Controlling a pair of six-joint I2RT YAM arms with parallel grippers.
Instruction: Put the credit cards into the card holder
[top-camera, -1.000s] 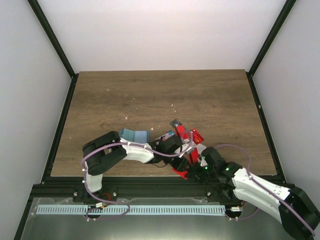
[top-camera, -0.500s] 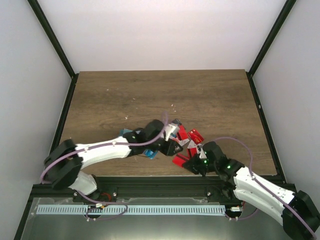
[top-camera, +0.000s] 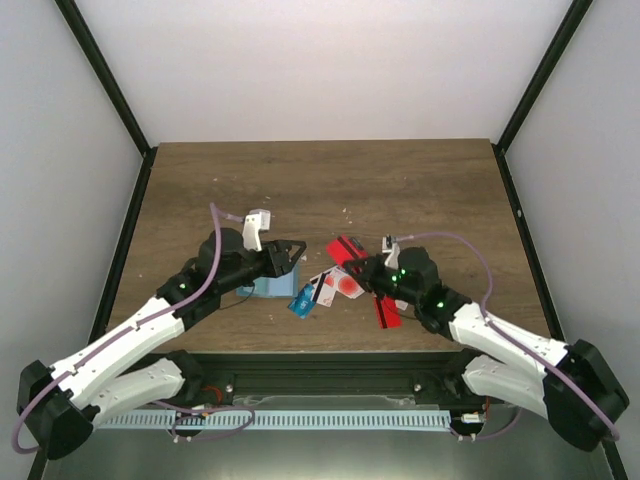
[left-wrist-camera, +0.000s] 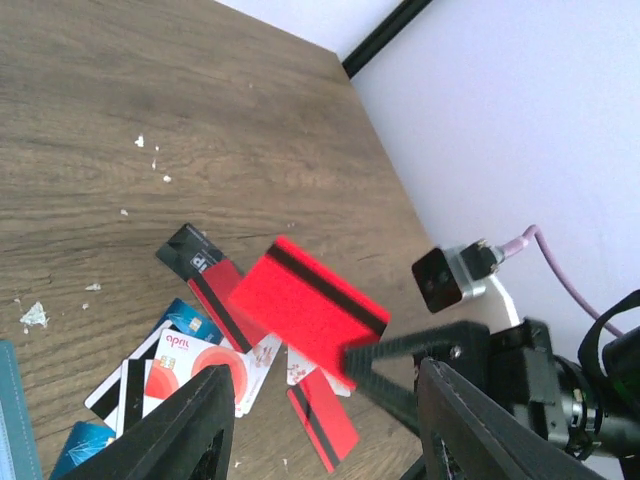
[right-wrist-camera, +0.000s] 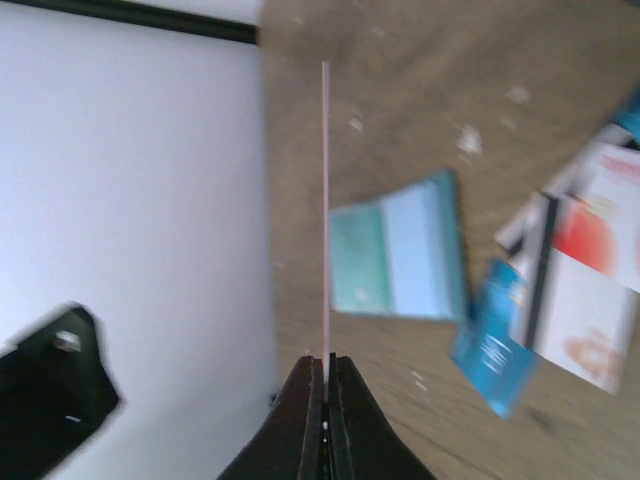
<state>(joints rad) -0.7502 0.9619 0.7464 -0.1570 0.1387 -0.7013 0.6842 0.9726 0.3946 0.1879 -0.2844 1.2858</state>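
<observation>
— What has your right pincer got?

— My two fingers there are pressed tight on a thin red plastic card with a black stripe. From my right wrist I see it edge-on, standing straight up out of the fingertips. It is held clear of the brown wooden table.

— And your left pincer?

— Half open, with nothing between the fingers. It hangs above the wood and faces the held card across a gap.

— Where is the holder?

— The flat teal-blue squarish card holder lies on the table right by my left pincer, showing a teal half and a paler half.

— The other cards?

— They lie on the wood between my arms, to the right of the holder: a small blue card, a white card with a red circle, and a red striped card beside my right forearm.
</observation>
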